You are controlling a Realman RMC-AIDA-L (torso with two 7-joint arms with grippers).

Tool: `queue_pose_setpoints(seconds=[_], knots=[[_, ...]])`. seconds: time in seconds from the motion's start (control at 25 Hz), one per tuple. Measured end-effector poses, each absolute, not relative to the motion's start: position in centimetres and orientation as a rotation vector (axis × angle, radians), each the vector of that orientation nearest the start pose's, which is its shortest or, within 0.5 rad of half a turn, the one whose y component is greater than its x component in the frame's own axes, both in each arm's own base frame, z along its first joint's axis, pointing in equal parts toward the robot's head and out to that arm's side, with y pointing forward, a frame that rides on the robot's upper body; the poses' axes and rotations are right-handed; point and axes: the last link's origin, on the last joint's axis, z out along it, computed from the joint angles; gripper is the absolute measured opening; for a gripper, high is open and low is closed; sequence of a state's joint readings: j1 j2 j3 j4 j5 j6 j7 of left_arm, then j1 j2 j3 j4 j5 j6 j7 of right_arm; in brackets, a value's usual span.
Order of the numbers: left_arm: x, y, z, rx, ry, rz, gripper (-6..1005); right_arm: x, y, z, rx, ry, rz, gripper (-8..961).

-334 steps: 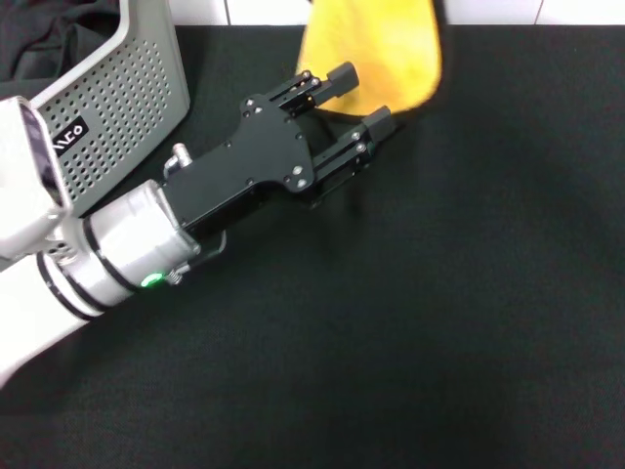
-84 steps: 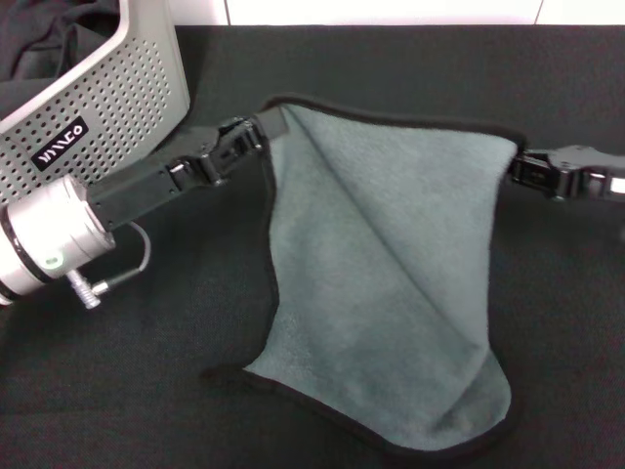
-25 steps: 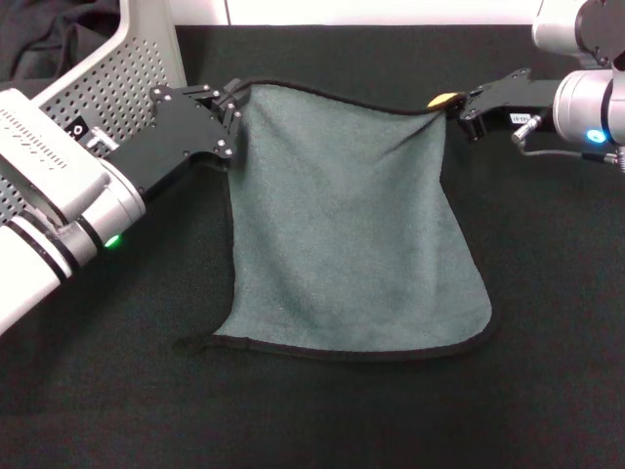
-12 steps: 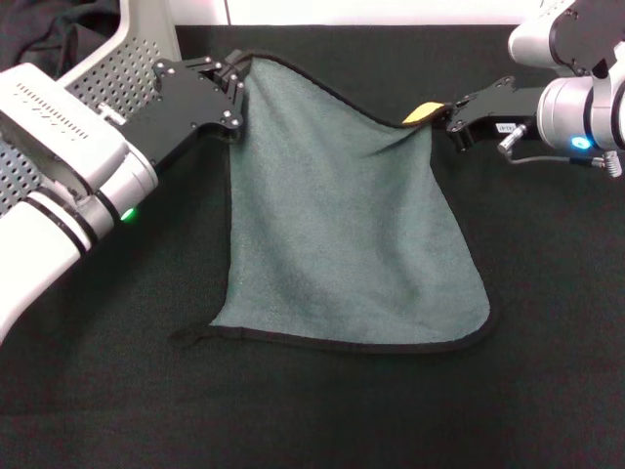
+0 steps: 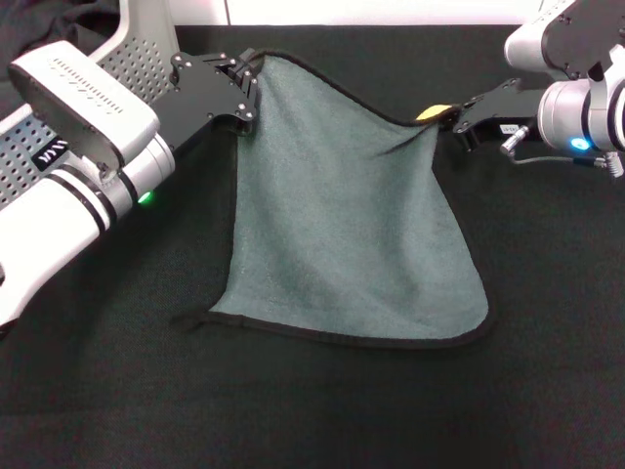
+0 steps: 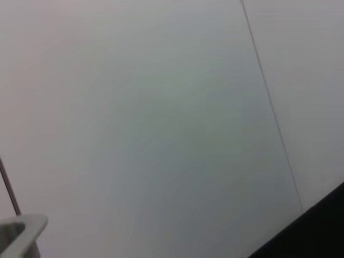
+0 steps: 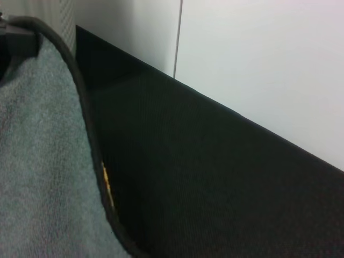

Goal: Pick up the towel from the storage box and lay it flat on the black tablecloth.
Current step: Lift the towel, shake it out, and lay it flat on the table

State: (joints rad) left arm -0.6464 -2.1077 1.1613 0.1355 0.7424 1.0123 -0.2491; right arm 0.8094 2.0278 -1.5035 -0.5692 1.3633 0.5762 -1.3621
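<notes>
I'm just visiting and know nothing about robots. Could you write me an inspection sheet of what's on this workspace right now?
Surface: black tablecloth covers the table.
Job's things: towel, grey-green face up, near edge lying on the tablecloth, two far corners held up; a bit of yellow shows at one corner. Storage box at far left.
Clutter: dark cloth inside the box.
End effectors: left end effector shut on one far corner of the towel; right end effector shut on the other.
Cables: thin cable under the right wrist.
Surroundings: white panelled wall behind the table.
</notes>
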Motion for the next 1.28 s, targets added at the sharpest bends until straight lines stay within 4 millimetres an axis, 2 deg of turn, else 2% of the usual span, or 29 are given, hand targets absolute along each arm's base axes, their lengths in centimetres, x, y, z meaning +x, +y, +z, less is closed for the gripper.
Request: queue_pose_setpoints(seconds=[0.56,1.08,1.28], knots=[[-26.1,40.3,-5.8,-2.091,-0.224,-0.429,18,19.8,45.4,-6.0,-2.382,0.483,0.069,58],[-25.7,40.8,-5.8,-2.093,-0.234,-0.430,37,20.0,45.5,-6.2,-2.369,0.457,0.042,99],[-26.2,40.3,-5.9,-2.097,-0.317,-0.464,235,20.9,44.8,-5.6,-2.364,0.497,0.072,115]])
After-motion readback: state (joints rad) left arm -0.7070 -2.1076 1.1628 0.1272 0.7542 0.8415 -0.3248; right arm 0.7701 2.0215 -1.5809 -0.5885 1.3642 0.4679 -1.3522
